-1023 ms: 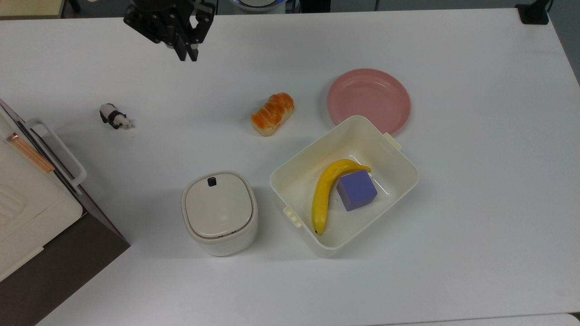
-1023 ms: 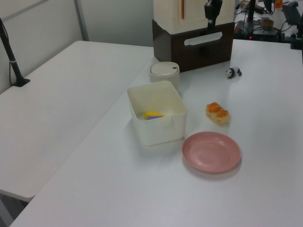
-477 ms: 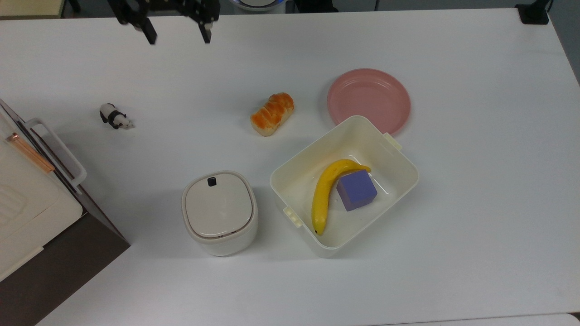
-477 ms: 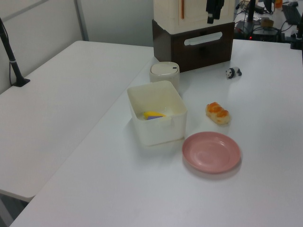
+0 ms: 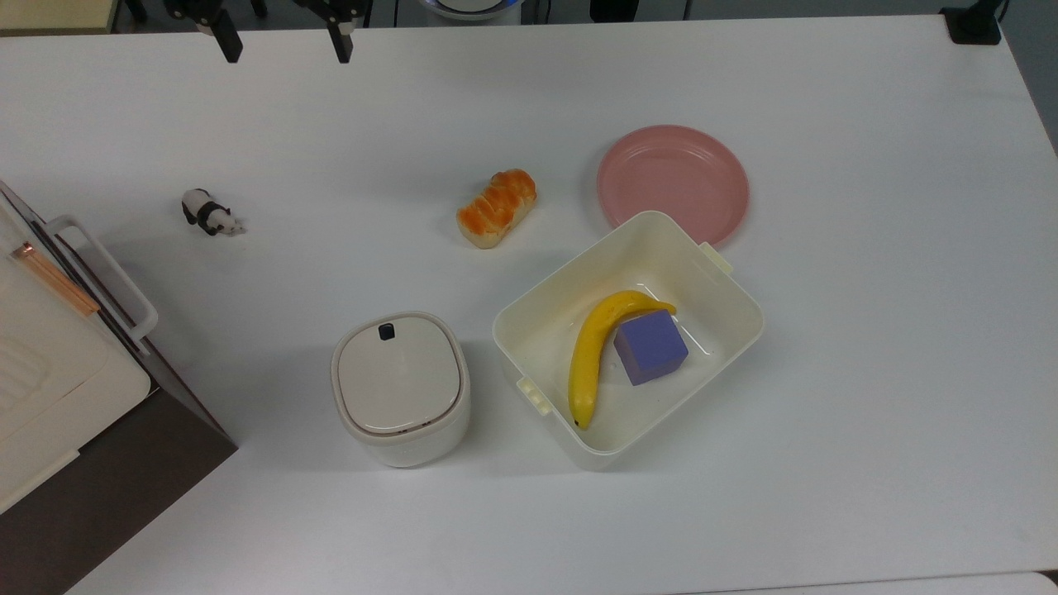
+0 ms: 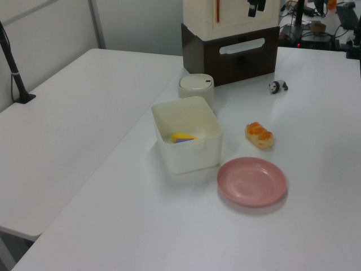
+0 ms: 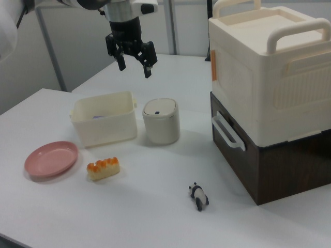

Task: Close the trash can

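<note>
Above the small cream-white rounded-square trash can (image 5: 401,388) with its beige lid flat, the air is open. A large cream rectangular plastic tub (image 5: 626,335) stands just beside it on the top view's right, a brown-and-cream stacked cabinet (image 5: 58,388) near on the top view's left. The tool (image 7: 134,63) hangs high, fingers spread.

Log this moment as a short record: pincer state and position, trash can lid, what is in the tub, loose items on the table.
pincer: open, holding nothing, raised above the table, apart from every item
trash can: lid down flat, black button on top
tub: lidless, beside the trash can
tub contents: banana and purple block, touching
loose items: bread roll, pink plate with nothing on it, panda figure
task status: lid looks already closed
</note>
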`<state>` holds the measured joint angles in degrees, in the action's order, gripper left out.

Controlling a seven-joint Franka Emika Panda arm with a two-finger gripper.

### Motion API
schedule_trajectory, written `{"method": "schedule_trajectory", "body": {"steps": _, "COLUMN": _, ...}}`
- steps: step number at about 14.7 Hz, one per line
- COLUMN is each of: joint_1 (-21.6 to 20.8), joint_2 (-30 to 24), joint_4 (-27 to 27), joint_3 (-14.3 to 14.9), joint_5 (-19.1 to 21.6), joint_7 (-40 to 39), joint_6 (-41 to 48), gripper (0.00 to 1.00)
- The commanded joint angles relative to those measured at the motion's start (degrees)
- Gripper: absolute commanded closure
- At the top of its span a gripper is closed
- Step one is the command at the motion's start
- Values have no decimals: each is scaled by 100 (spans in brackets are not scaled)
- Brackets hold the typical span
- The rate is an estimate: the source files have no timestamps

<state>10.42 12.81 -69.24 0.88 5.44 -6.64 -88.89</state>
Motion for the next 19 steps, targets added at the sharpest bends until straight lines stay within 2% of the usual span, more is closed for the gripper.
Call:
{"method": "schedule_trajectory", "body": {"steps": 1, "joint_1": -110, "joint_2": -428, "joint_4": -353, "joint_3": 114, "joint_5": -70, "joint_7": -118, "joint_6": 205, "gripper": 0}}
{"method": "schedule_trajectory", "body": {"steps": 19, "joint_1": -339, "joint_2": -490, "joint_4": -547, "joint_3": 53, "joint_5": -166, "joint_7": 119, "joint_6": 223, "gripper": 0}}
